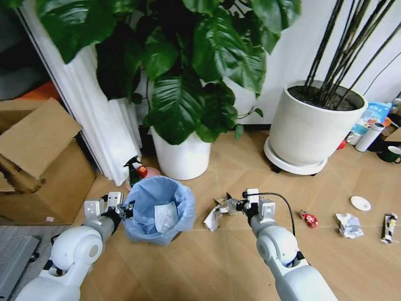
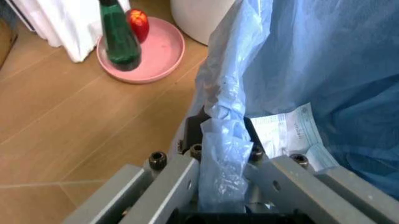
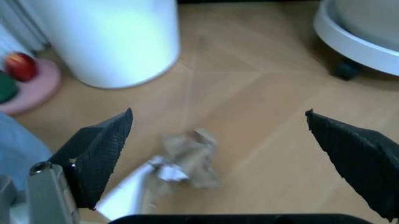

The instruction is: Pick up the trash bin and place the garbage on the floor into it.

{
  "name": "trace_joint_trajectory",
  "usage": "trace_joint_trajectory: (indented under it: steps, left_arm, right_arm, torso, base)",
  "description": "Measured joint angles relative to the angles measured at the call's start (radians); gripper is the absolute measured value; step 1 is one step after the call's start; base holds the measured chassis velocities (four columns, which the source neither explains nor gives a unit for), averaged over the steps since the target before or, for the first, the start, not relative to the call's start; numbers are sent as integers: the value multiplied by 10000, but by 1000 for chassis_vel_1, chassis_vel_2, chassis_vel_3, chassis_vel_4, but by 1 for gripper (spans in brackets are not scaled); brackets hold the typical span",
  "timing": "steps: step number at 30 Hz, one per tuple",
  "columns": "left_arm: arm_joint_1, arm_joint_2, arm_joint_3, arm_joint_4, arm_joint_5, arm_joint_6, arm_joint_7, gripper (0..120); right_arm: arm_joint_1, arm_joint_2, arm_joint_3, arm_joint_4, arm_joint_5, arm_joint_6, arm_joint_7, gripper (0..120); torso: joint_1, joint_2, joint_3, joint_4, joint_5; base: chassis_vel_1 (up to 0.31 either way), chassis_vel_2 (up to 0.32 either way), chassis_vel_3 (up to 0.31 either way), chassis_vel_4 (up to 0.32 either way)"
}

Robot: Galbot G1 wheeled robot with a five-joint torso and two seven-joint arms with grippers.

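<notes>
The trash bin [image 1: 158, 211], small and lined with a crinkly light blue bag, sits on the wood floor with a white paper [image 2: 288, 133] inside. My left gripper [image 1: 123, 211] is shut on the bin's bag rim [image 2: 225, 140] at its left side. My right gripper [image 1: 237, 203] stands open high above a crumpled brown-white paper wad [image 1: 216, 214], which lies on the floor [image 3: 187, 161]. More garbage lies to the right: a red wrapper [image 1: 308, 219], a white wad [image 1: 348, 225], a white disc [image 1: 360, 202] and a small tube [image 1: 389, 227].
Two large white plant pots [image 1: 183, 158] [image 1: 312, 133] stand behind, the left one with broad leaves overhead. A pink dish with a green bottle [image 2: 119, 39] sits behind the bin. Cardboard boxes [image 1: 39, 160] are at the left. A blue snack bag [image 1: 374, 116] and a mug [image 1: 391, 153] sit far right.
</notes>
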Motion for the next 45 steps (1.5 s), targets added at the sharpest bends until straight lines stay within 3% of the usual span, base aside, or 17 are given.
trace_joint_trajectory:
  steps: [12,26,39,45]
  left_arm:
    - [-206,42,-873,692,454,-63,1065,0]
    - [-60,271,-1257,887,595,-28,1677,0]
    - [-91,177,-1081,785,701,-12,1610,0]
    - [-62,124,-1021,759,801,-24,1577,0]
  right_arm:
    - [1259,-148,-436,-2847,-61,290,-1096,100]
    - [3798,1052,-1346,-7437,-499,603,-1349,100]
    - [4678,1496,-1431,-9127,-628,876,-1969,100]
    - [4926,1803,-1426,-9619,-687,947,-2088,79]
  torso:
    - [0,0,0,11,-4]
    - [0,-1,1,8,-3]
    - [0,0,0,6,-3]
    - [0,0,0,7,-2]
  base:
    - [7,-2,-7,-5]
    - [0,0,0,0]
    - [0,0,0,0]
    - [0,0,0,0]
